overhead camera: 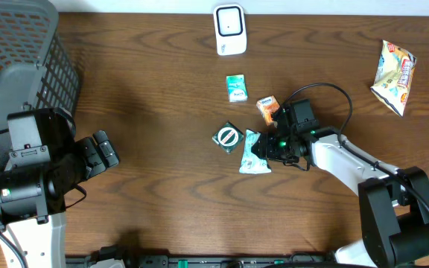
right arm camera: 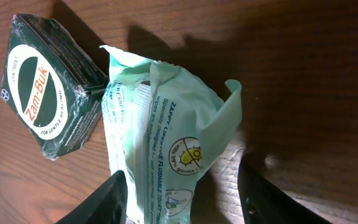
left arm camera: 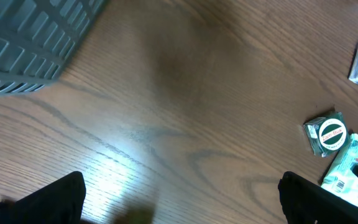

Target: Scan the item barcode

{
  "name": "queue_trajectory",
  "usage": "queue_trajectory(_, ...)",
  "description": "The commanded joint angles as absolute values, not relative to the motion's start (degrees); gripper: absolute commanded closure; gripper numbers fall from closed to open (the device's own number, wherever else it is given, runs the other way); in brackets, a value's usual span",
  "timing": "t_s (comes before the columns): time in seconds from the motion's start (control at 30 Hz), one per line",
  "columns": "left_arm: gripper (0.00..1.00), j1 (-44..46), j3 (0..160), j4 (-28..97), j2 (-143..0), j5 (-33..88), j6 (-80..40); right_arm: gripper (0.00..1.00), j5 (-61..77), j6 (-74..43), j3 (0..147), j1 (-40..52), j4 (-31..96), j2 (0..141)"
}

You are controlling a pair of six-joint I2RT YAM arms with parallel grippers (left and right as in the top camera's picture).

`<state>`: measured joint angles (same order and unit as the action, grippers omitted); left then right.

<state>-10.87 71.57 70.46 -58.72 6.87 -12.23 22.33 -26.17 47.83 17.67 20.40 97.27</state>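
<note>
A mint-green pack of flushable wipes (overhead camera: 254, 153) (right arm camera: 160, 130) lies on the wooden table, just right of a dark green Zam-Buk box (overhead camera: 228, 137) (right arm camera: 48, 87). My right gripper (overhead camera: 269, 151) (right arm camera: 179, 186) straddles the near end of the pack with its jaws apart. The left finger (right arm camera: 104, 202) sits against the pack's edge, while bare wood shows between the pack and the right finger (right arm camera: 266, 199). The white scanner (overhead camera: 229, 30) stands at the back edge. My left gripper (overhead camera: 104, 152) (left arm camera: 182, 190) hovers wide open over bare wood at the left.
A small green-and-white box (overhead camera: 235, 87) and an orange packet (overhead camera: 267, 109) lie between the scanner and the wipes. A snack bag (overhead camera: 395, 74) rests at the far right. A grey mesh basket (overhead camera: 21, 45) (left arm camera: 23, 43) fills the back left corner.
</note>
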Motion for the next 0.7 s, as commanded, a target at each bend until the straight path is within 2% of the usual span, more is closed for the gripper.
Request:
queue_trajectory(0.0,0.03,-11.18,71.44,70.48,-58.72,5.93,-12.78,0.54,22.65,-26.76,47.11,18.11,20.34,98.94)
queue_trajectory(0.03,0.02,-11.18,71.44,70.48,-58.72,5.93,-12.78,0.57,22.65,-26.79,47.11,18.11,20.34,99.09)
queue_trajectory(0.27,0.03,-11.18,71.44,70.48,-58.72,5.93,-12.75,0.99,28.03,-27.81,47.13,18.09,18.57,99.11)
queue_trajectory(0.4,0.02,-11.18,71.44,70.48,-58.72,5.93,-12.78,0.99,32.95,-27.81,47.13,17.61,16.58,99.11)
queue_trajectory(0.67,0.02,-11.18,71.44,70.48,-58.72,5.93,-12.75,0.99,54.41,-27.62,47.16,13.32,7.05,95.24)
